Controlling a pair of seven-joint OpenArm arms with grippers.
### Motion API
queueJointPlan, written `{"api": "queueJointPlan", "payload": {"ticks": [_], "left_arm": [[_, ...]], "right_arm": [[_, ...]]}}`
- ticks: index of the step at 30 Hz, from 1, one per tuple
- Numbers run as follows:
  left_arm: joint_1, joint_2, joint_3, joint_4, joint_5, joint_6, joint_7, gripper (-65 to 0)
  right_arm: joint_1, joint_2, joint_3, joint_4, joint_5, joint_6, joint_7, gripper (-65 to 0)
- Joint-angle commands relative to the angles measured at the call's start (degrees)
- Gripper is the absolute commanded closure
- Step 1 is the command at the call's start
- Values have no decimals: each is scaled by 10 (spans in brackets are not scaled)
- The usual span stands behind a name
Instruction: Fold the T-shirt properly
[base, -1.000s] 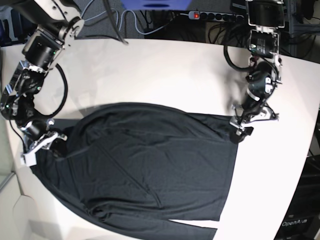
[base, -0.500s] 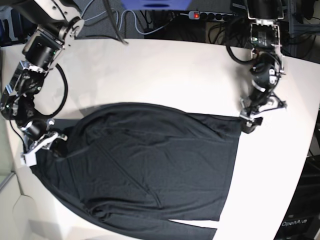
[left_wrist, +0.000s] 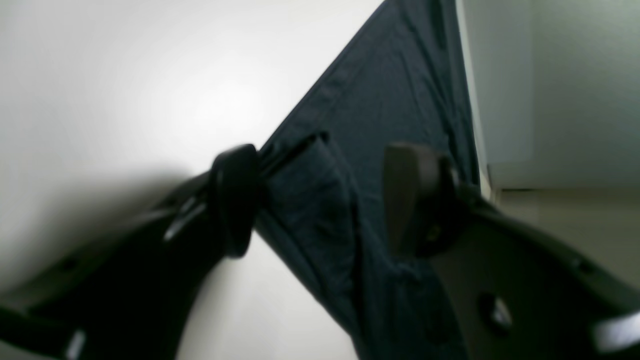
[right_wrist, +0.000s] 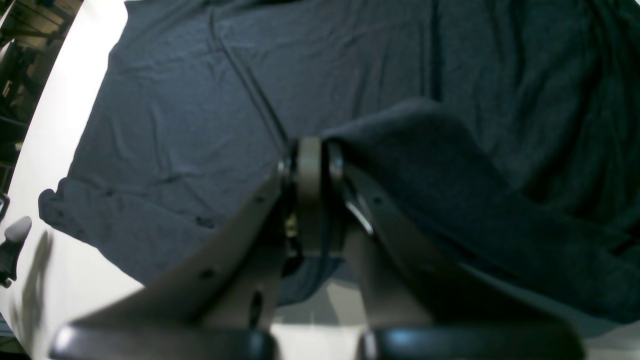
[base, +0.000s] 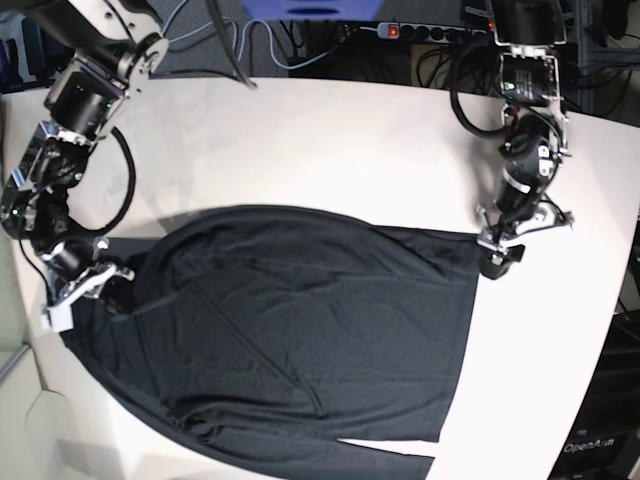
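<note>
Fabric this thin will sag and slide, so expect the T-shirt (base: 300, 330), spread flat across the white table (base: 320, 140), to drape from wherever you hold it; take corners and hems. Your right gripper (right_wrist: 310, 165) is clamped on a fold at one edge. Your left gripper (left_wrist: 320, 195) stands apart, astride the opposite corner, gripping nothing. Sleeves are hard to trace, and the near hem is cut off in the base view.

Bright overhead light, blurry wrist views
</note>
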Motion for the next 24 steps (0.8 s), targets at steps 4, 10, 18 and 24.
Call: {"api": "queueJointPlan", "payload": {"ticks": [4, 10, 18, 24], "left_arm": [[-11, -4, -1, -12, -1, -12, -6, -378], [-14, -4, -1, -21, -1, -13, -6, -378], [-15, -4, 29, -22, -1, -14, -9, -378], [-19, -4, 37, -22, -1, -14, -9, -378]], "right_arm": [[10, 9, 0, 8, 13, -1, 13, -1], [6, 9, 0, 8, 13, -1, 14, -1], [6, 9, 0, 8, 13, -1, 13, -1], [5, 9, 0, 8, 13, -1, 13, -1]]}}
